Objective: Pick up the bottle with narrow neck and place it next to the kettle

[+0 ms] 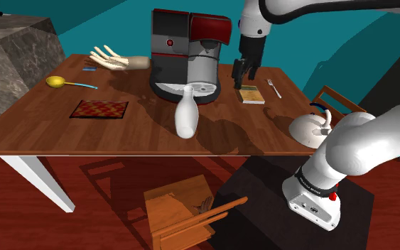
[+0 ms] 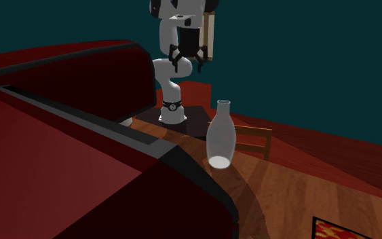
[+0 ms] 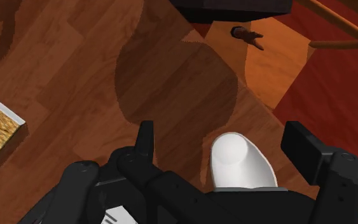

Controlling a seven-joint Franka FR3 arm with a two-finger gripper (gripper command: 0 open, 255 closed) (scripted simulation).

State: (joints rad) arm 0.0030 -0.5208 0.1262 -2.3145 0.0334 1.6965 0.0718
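Note:
The narrow-necked bottle (image 1: 185,113) is white and stands upright on the wooden table (image 1: 63,131), just in front of the coffee machine (image 1: 187,53). In the second exterior view the bottle (image 2: 220,136) looks translucent. A white kettle (image 1: 310,130) sits at the table's near corner, on the shoulder view's right. My gripper (image 1: 242,79) hangs open above the table, right of the machine and well apart from the bottle; from across the table the gripper (image 2: 186,66) holds nothing. Between the spread fingers of the gripper (image 3: 225,137) shows a white rounded shape (image 3: 238,162), untouched; what it is I cannot tell.
Under the gripper lies a small book-like block (image 1: 251,94) with a fork (image 1: 273,88) beside it. A model hand (image 1: 113,58), a yellow spoon (image 1: 60,82) and a checkered mat (image 1: 99,109) lie toward the shoulder view's left. Wooden chairs (image 1: 184,209) (image 1: 333,98) stand by the table.

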